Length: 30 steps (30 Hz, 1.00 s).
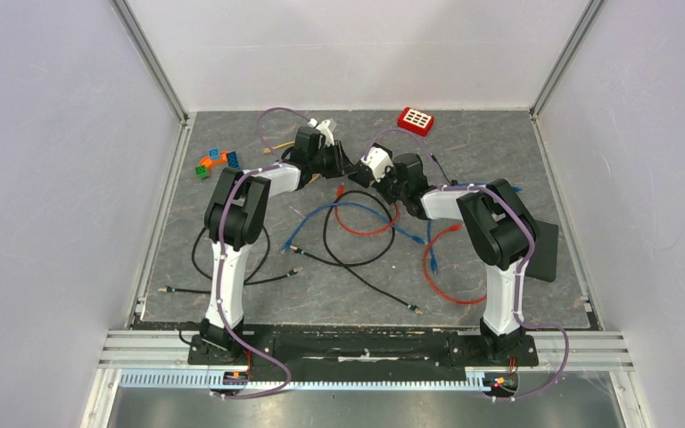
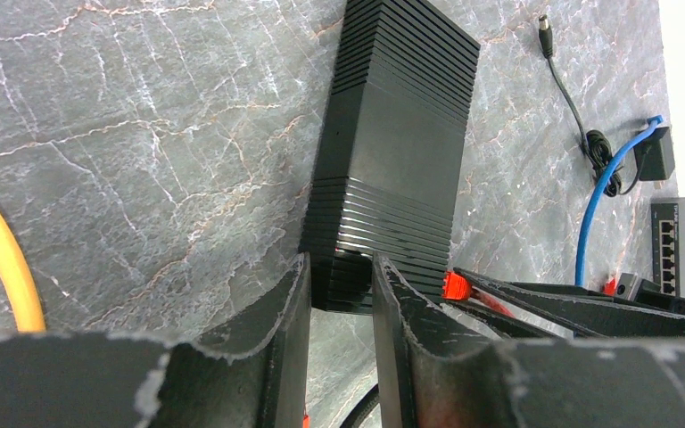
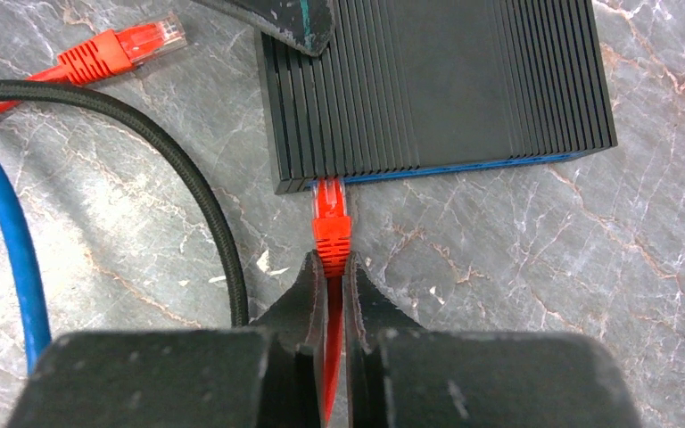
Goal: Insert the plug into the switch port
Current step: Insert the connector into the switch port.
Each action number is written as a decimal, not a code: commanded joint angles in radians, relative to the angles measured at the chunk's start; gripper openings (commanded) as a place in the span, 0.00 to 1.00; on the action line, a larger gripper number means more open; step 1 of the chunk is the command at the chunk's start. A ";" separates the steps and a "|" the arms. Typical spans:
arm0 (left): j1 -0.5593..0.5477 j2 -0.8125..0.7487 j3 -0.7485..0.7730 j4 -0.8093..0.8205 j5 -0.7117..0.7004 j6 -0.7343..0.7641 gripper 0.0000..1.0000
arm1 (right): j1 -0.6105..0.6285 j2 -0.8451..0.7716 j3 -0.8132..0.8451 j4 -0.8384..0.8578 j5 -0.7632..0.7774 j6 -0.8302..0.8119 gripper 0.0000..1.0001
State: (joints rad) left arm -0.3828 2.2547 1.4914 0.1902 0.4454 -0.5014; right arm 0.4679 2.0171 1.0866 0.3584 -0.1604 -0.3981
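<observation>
Table (image 1: 564,160): one black ribbed switch (image 3: 437,80), mid-width toward the far edge. Your left pincer (image 2: 341,264) is part-open over the switch's end, grip unclear. Two red plugs: loose plug (image 3: 147,37) off the switch's corner; task plug (image 3: 331,218), nose at the blue port face, clamped in your right pincer (image 3: 333,261).

This is a robotics lab test cell. Plain white walls (image 1: 53,134) on metal posts (image 1: 150,58) box in a grey marbled counter (image 1: 499,160). The left arm (image 1: 232,214) and right arm (image 1: 498,223) are bolted to a rail (image 1: 143,348) at six o'clock. Loose network cables (image 1: 367,233) lie mid-counter, with toy blocks (image 1: 217,162) at ten o'clock.
</observation>
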 commanded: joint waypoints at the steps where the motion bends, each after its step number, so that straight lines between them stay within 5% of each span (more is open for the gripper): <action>1: -0.124 0.063 0.005 -0.105 0.316 -0.016 0.34 | 0.039 0.036 0.085 0.274 -0.159 -0.011 0.00; 18: -0.175 0.063 0.072 -0.197 0.311 0.047 0.34 | 0.050 0.032 0.038 0.400 -0.102 0.028 0.00; 30: 0.025 -0.008 0.302 -0.392 0.112 0.138 0.39 | -0.019 -0.034 -0.013 0.227 0.070 0.055 0.00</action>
State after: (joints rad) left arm -0.3798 2.2826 1.7203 -0.0963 0.4572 -0.4000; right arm 0.4610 2.0445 1.0653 0.4782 -0.0956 -0.3580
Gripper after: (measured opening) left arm 0.383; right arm 0.038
